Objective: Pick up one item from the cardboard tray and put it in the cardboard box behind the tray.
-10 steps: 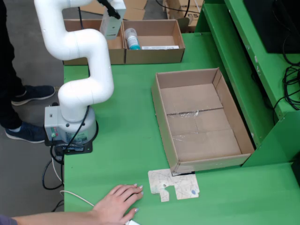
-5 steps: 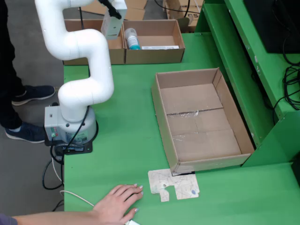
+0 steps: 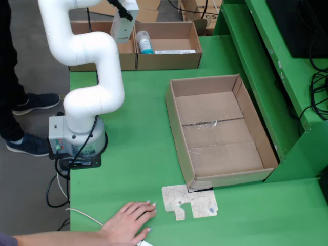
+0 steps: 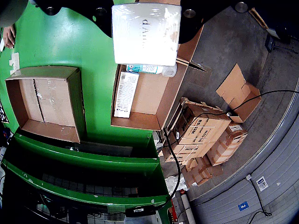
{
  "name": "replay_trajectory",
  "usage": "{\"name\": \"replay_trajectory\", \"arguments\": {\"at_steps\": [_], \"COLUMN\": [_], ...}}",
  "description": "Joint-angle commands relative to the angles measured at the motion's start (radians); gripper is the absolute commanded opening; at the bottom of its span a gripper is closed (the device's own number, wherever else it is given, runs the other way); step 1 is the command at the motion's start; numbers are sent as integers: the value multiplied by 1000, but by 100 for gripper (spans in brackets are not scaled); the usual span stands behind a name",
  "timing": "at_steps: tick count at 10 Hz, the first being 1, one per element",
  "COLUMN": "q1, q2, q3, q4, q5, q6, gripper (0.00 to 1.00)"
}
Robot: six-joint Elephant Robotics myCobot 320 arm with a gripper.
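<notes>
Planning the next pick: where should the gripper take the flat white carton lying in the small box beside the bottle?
Probably from straight above, on the carton's broad top face near the middle. It lies flat along the box wall, leaving little room at its sides, and the bottle crowds one end.
</notes>
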Motion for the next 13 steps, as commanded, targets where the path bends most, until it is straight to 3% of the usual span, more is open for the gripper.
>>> {"name": "replay_trajectory", "arguments": {"at_steps": [1,2,12,13], "q1": [3,3,3,3], "q2": [20,20,20,20], "q3": [21,21,21,21], "q4": [19,19,18,18], "q5": [-18,-18,-18,-18], "q6": [-5,-5,-5,-5], "gripper": [0,0,100,100]}}
